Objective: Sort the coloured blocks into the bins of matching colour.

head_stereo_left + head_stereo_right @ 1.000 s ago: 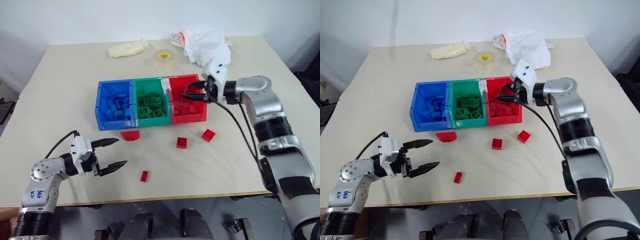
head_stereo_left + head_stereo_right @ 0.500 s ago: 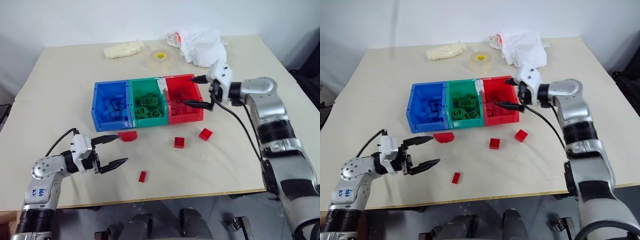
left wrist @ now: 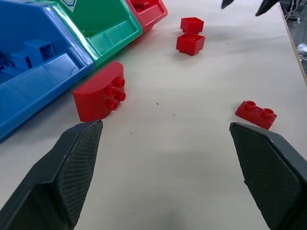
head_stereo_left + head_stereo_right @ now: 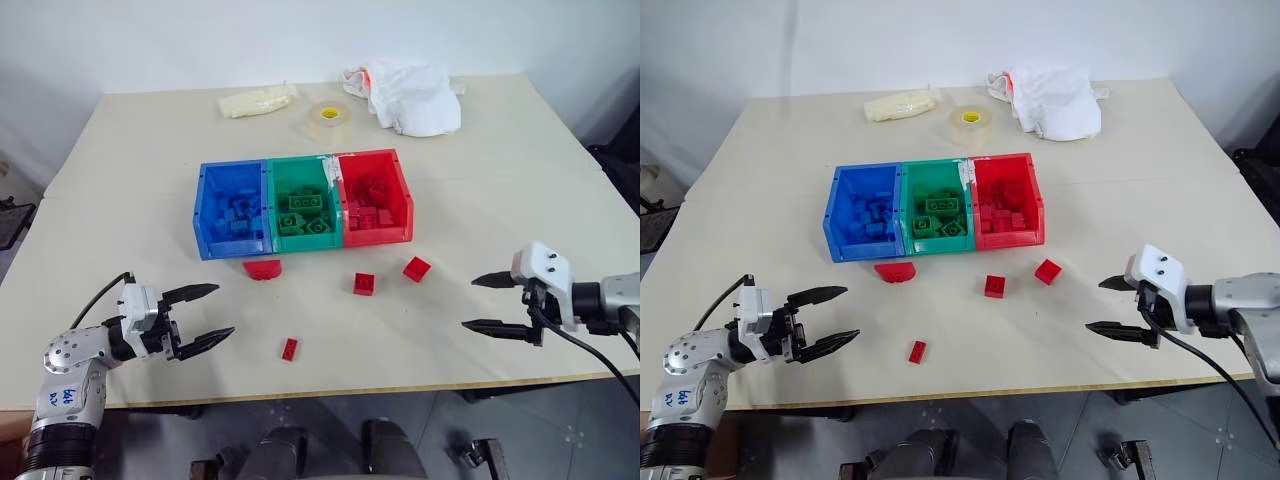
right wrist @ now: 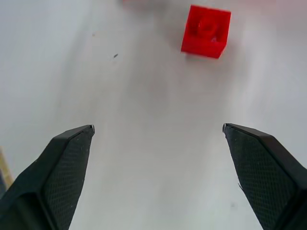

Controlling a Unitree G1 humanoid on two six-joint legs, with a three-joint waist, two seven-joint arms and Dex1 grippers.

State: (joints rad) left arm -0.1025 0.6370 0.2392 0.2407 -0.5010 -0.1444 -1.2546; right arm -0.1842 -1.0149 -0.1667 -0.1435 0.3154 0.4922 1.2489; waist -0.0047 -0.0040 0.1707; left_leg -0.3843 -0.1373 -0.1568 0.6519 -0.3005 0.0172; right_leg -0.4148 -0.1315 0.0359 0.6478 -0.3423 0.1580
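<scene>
Blue (image 4: 232, 210), green (image 4: 303, 205) and red (image 4: 373, 198) bins stand joined in a row mid-table, each holding blocks of its own colour. Loose red blocks lie in front: a half-round one (image 4: 262, 268), two square ones (image 4: 363, 284) (image 4: 417, 268) and a tiny narrow one (image 4: 289, 349). My left gripper (image 4: 202, 315) is open and empty near the front left edge, left of the narrow block. My right gripper (image 4: 482, 303) is open and empty at the front right, right of the square blocks.
At the table's far side lie a clear tape roll (image 4: 327, 115), a pale bag (image 4: 257, 99) and a crumpled white cloth (image 4: 411, 94). Bare tabletop lies behind and to either side of the bins. The table's front edge runs just below both grippers.
My right gripper opened over the red bin, then pulled back and down to the table's front right. The left gripper shifted slightly left.
</scene>
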